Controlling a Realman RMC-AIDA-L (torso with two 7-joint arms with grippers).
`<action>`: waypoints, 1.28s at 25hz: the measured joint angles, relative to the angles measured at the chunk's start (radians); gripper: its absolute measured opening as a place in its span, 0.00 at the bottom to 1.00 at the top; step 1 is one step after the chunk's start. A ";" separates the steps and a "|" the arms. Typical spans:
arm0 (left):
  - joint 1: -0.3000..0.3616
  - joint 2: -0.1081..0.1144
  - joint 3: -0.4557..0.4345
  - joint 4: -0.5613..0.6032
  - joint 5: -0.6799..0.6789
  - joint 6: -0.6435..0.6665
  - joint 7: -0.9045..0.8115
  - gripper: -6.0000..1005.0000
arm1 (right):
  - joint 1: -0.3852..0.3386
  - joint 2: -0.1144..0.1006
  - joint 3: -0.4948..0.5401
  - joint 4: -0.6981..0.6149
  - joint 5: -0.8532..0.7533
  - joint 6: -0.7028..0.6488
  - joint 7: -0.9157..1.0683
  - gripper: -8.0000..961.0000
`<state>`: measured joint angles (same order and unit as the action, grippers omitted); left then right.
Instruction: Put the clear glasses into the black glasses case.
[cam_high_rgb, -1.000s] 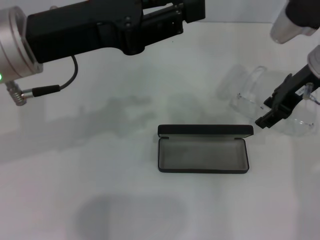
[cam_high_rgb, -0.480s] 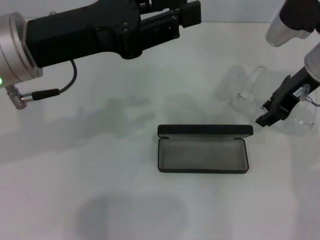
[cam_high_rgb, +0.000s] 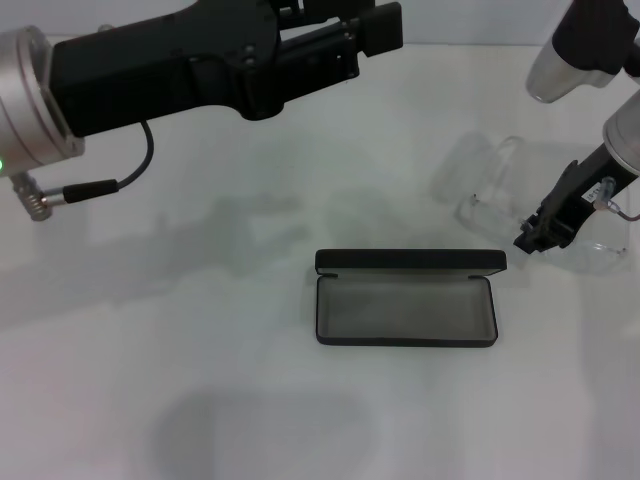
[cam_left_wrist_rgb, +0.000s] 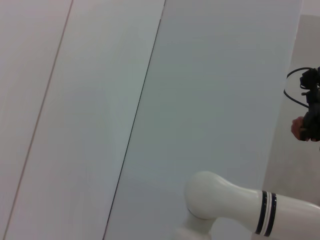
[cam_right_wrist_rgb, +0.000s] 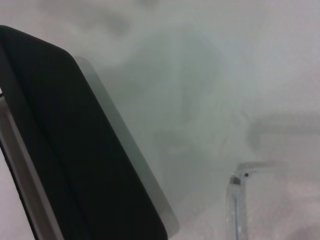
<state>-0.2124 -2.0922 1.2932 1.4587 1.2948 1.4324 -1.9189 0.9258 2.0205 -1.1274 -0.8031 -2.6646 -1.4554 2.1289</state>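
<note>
The black glasses case (cam_high_rgb: 410, 262) lies open at the middle of the white table, its grey lining facing up and its lid standing at the far side. Right of it lie the clear glasses (cam_high_rgb: 492, 190), arms folded out toward the back. My right gripper (cam_high_rgb: 545, 225) is down on the glasses' frame, just off the case's far right corner. In the right wrist view, the case's black shell (cam_right_wrist_rgb: 75, 150) fills one side and a clear hinge of the glasses (cam_right_wrist_rgb: 235, 192) shows close by. My left gripper (cam_high_rgb: 360, 30) hangs high over the table's back, away from both.
The left arm's black body (cam_high_rgb: 200, 70) stretches across the upper left of the head view, with a cable (cam_high_rgb: 100, 185) hanging below it. The left wrist view shows wall panels, a white arm segment (cam_left_wrist_rgb: 235, 200) and, at the right edge, a black gripper part with a cable.
My right gripper has shifted slightly and looks narrower over the glasses' frame. The left arm drifted a little, then held still. The case stays where it was; the glasses have shifted slightly left.
</note>
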 joint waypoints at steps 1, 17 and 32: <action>0.000 0.000 0.000 0.000 0.000 0.000 0.000 0.43 | -0.002 0.000 0.000 0.000 0.000 0.001 0.000 0.34; 0.028 0.001 -0.019 0.000 -0.024 0.030 0.002 0.43 | -0.305 -0.007 0.082 -0.663 0.184 -0.131 0.036 0.13; -0.036 0.002 -0.061 -0.095 -0.213 0.173 0.233 0.20 | -0.488 -0.006 0.159 -0.359 1.200 -0.377 -0.650 0.13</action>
<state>-0.2482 -2.0907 1.2323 1.3641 1.0820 1.6049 -1.6860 0.4373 2.0140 -0.9687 -1.1619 -1.4644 -1.8328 1.4784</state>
